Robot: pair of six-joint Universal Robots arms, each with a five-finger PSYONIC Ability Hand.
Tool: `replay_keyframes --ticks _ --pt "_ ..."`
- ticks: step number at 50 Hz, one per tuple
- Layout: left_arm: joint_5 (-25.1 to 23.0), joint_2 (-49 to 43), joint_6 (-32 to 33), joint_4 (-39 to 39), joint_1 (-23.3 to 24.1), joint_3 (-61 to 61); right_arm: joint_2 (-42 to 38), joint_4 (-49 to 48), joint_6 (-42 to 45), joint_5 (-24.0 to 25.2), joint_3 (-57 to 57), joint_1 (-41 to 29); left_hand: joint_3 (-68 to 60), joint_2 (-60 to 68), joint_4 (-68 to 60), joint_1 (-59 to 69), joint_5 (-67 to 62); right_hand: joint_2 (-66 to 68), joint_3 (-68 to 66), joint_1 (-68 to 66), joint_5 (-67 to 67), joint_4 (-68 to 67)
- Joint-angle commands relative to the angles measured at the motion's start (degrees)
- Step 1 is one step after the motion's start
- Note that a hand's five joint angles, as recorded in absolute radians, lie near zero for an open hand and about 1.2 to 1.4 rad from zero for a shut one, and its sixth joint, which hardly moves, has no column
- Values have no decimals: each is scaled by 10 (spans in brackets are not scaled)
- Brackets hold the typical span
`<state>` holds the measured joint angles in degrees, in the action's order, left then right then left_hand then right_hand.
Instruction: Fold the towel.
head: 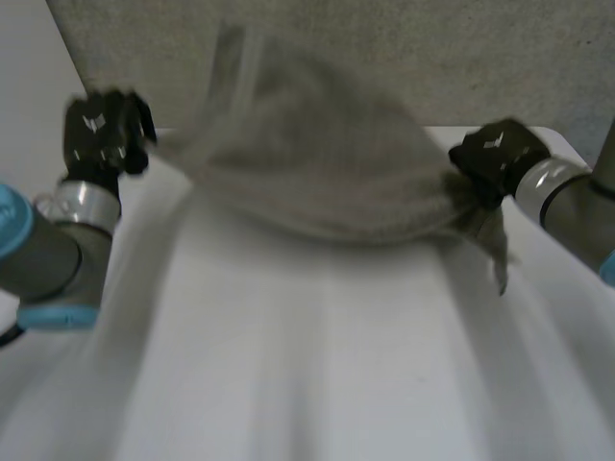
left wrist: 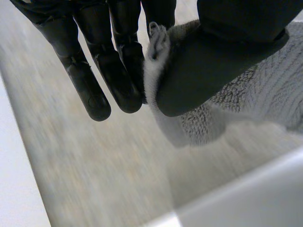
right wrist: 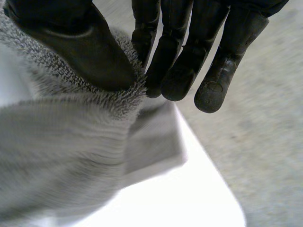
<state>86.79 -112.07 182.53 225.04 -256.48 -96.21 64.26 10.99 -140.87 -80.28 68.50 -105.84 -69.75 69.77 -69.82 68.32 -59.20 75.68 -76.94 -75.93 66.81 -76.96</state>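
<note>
1. White bench [head: 317,384], smooth top with soft pale streaks of light, far right corner rounded.
2. Grey speckled floor [head: 480,58] beyond the bench's far edge, carpet-like.
3. Plain pale surface [head: 24,48] far left; wall or floor, can't tell.

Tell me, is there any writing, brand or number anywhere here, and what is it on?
No words or numbers can be read.
Small white mark on the back of the left hand: too blurred to read.
Similar white mark on the back of the right hand: too blurred to read.
The towel: no label or print.
</note>
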Motion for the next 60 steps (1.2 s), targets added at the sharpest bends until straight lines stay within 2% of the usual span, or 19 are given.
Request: replay_keyframes --ticks 1,10,19,21,23,24,26,30,35,41,47,56,60 --pt "-19 -39 4 2 -7 -81 -61 -48 3 -4 61 -3 -102 102 -102 117 -108 43 -31 -41 32 -30" --pt "-17 -29 5 -4 -9 -86 -94 -47 4 -8 77 -2 -102 102 -102 117 -108 43 -31 -41 32 -30" --pt "-14 4 -2 -5 -30 -89 -54 -46 9 -8 89 5 -102 102 -102 117 -108 43 -31 -41 32 -30" --pt "-13 12 -3 -5 -34 -93 -51 -47 9 -9 88 5 -102 102 -102 117 -108 -8 21 11 -20 21" --pt "-13 14 -3 -5 -36 -96 -35 -49 12 -17 98 7 -102 102 -102 117 -108 -501 513 503 -512 513" --pt "-13 14 -3 -5 -36 -96 -35 -49 12 -17 98 7 -102 102 -102 117 -108 -503 515 505 -514 516" --pt "-13 14 -3 -4 -38 -99 -6 -52 5 -27 128 8 -102 102 -102 117 -108 -655 668 658 -666 668" --pt "-11 14 -4 -4 -42 -99 32 -67 -13 -33 175 5 -102 102 -102 117 -108 -657 669 659 -668 670" --pt "-12 20 -5 -4 -60 -98 105 -144 -123 -34 296 8 -102 102 -102 117 -108 -657 669 659 -668 670" --pt "-13 23 -11 -4 -73 -99 165 -192 -211 -32 413 1 -102 102 -102 117 -108 -657 669 659 -668 670" --pt "-14 24 -13 -4 -75 -102 163 -241 -228 -34 472 -5 -102 102 -102 117 -108 -657 669 659 -668 670" --pt "-15 25 -12 -4 -75 -109 127 -285 -222 -38 490 -29 -102 102 -102 117 -108 -657 669 659 -668 670" --pt "-15 25 -12 -3 -75 -109 119 -319 -219 -57 501 -30 -102 102 -102 117 -108 -657 669 659 -668 670"
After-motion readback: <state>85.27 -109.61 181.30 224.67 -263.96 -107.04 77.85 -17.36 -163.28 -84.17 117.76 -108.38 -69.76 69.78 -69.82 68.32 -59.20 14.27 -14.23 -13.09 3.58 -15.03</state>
